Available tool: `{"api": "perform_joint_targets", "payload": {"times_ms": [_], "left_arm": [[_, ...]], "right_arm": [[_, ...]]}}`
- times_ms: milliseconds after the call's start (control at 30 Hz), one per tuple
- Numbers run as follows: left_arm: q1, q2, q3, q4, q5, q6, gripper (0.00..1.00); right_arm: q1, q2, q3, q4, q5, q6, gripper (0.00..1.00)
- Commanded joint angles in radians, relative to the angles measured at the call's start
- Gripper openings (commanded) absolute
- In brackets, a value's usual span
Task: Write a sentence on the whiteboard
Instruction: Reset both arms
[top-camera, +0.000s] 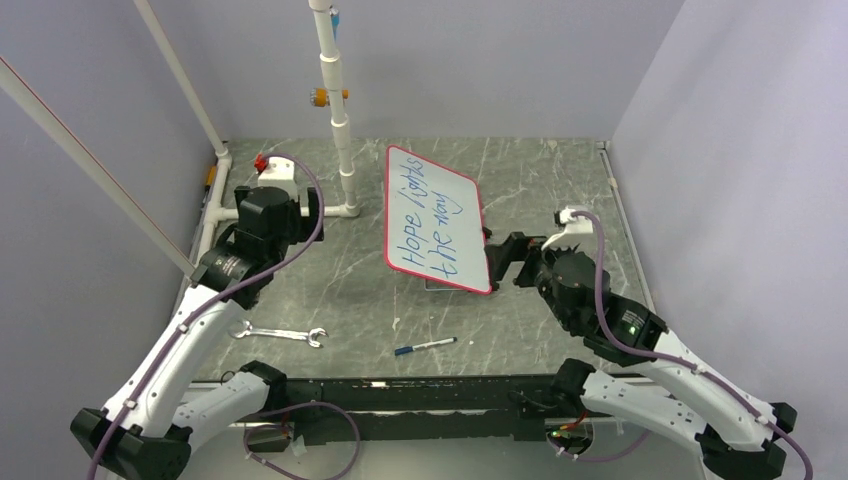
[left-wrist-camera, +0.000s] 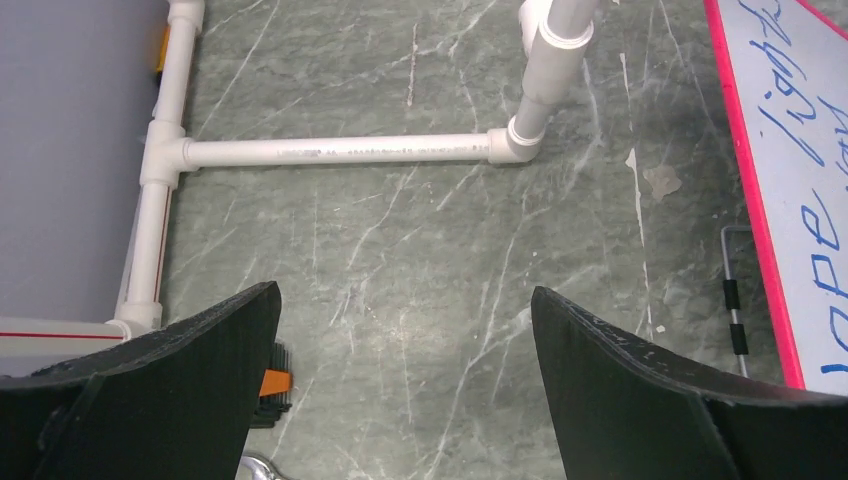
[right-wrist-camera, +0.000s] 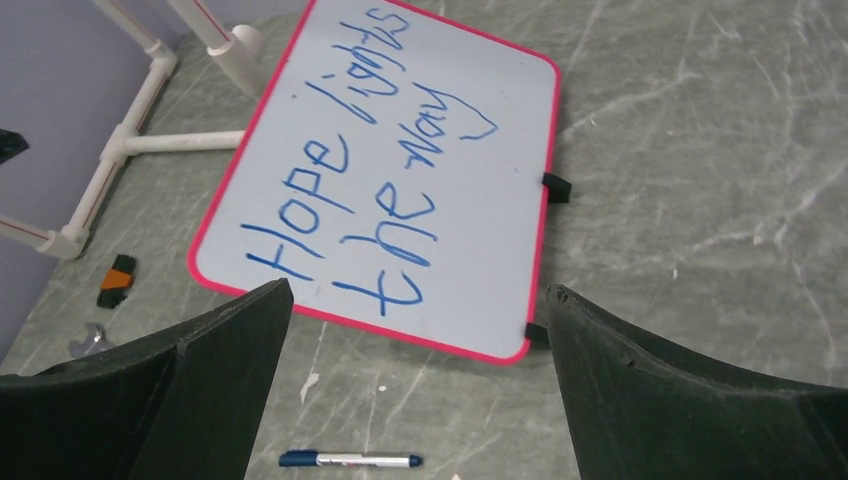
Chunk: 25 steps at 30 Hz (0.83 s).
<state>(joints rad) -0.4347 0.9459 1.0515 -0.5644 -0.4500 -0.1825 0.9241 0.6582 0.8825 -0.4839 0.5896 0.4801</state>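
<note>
As it sits near the middle of the desk (top-camera: 560, 170), the whiteboard (top-camera: 450, 200) is turned at an angle, its thin red border running all round and small black feet (right-wrist-camera: 556, 187) showing on its right edge. Across it runs the sentence (top-camera: 425, 228) in blue marker, two lines reading "Hope lights" and "the way". A thin wire support (left-wrist-camera: 733, 300) shows under the board's left edge.

Just beside the footed edge hangs the right hand (right-wrist-camera: 420, 295), its fingers (right-wrist-camera: 640, 380) spread wide with nothing between them. Well to the left of the board, the left hand (left-wrist-camera: 405, 300) hovers over bare desk, likewise spread wide and empty.

Near the front edge, apart from the board, a blue-capped marker (top-camera: 425, 346) lies flat. A metal wrench (top-camera: 280, 333) lies further left. Behind the left hand stands a white pipe frame (top-camera: 340, 120), its foot close to the board's far left corner, and a small orange and black piece (right-wrist-camera: 117, 280) lies beside it.
</note>
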Motion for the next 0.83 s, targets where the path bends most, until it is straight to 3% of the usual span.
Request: {"api": "perform_joint_targets", "payload": {"times_ms": [0,400,800], "left_arm": [[0.022,-0.038,0.007,0.035,0.035,-0.026,0.99],[0.024,-0.098,-0.031,0.048,-0.015,-0.006,0.99],[0.024,-0.098,-0.045,0.061,0.021,0.013,0.99]], "right_arm": [[-0.002,-0.092,-0.061,-0.054,0.075,0.089,1.00],[-0.002,-0.189,-0.095,-0.073,0.069,0.106,1.00],[-0.002,-0.174,-0.103,-0.036,-0.007,0.085,1.00]]}}
